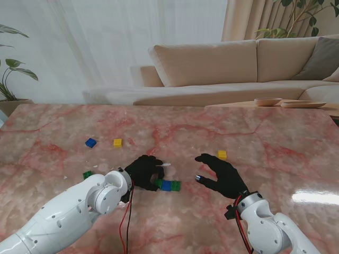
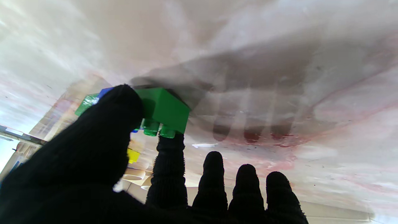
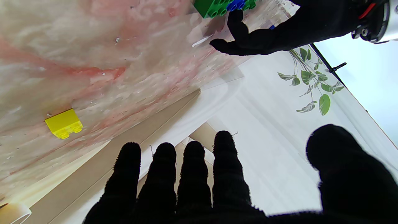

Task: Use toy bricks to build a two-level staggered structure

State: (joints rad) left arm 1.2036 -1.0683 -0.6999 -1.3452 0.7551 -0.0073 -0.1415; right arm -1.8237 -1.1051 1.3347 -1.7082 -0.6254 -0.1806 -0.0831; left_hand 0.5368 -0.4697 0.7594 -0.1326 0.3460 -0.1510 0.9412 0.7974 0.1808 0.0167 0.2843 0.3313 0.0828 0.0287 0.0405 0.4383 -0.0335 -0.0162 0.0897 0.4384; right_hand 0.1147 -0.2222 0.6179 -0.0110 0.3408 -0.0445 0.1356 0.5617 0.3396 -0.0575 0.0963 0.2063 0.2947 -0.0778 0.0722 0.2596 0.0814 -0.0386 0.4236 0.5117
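Observation:
A short row of bricks lies mid-table: green [image 1: 158, 183], blue [image 1: 166, 186], green [image 1: 176, 185]. My left hand [image 1: 143, 170] is at the row's left end. In the left wrist view its thumb [image 2: 108, 124] and index finger [image 2: 169, 161] pinch the end green brick [image 2: 164, 112], which rests on the table against the blue one [image 2: 104, 91]. My right hand [image 1: 222, 175] hovers to the right of the row, fingers spread and holding nothing. A loose yellow brick [image 1: 222, 154] [image 3: 63, 123] lies just beyond it.
Farther left on the marble table [image 1: 275, 132] lie a blue brick [image 1: 91, 142], a yellow brick [image 1: 117, 142] and a green brick [image 1: 87, 174]. A sofa [image 1: 212, 63] and a side table with bowls [image 1: 267, 101] stand beyond the far edge.

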